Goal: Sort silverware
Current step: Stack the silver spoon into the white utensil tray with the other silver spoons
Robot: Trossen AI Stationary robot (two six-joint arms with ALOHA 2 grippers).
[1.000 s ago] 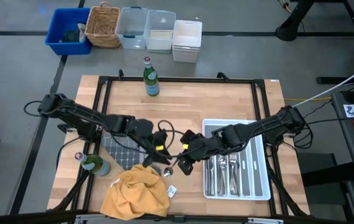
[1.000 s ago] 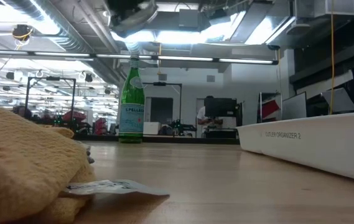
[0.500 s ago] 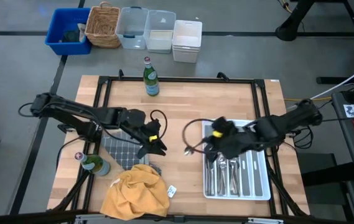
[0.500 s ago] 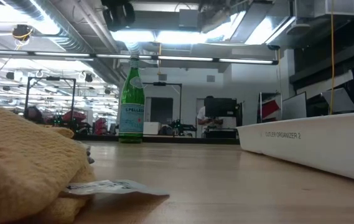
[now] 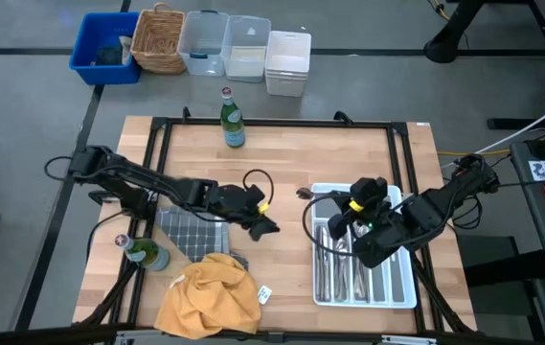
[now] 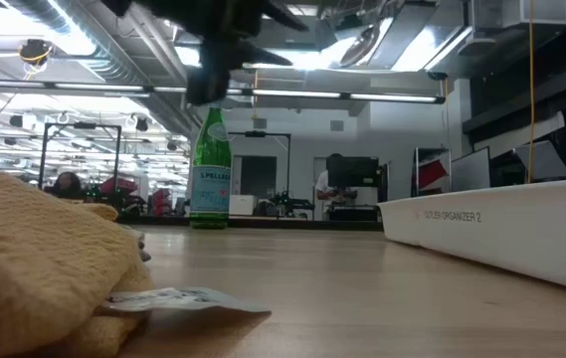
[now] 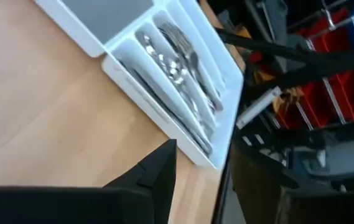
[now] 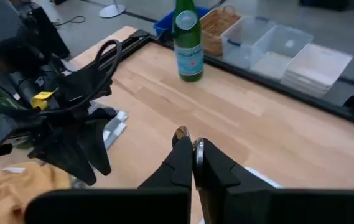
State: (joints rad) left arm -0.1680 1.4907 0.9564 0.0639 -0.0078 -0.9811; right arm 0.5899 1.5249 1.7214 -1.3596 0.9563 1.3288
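Two grippers: mine.
Right gripper (image 8: 193, 151): pinched on a spoon (image 8: 181, 133), above my tray (image 5: 401, 287).
Left gripper (image 5: 264, 226): partly open, empty.

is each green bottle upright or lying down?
The bottle at the table's far edge stands upright, alone on bare wood. The other green bottle also stands upright at the left edge, next to the yellow cloth.
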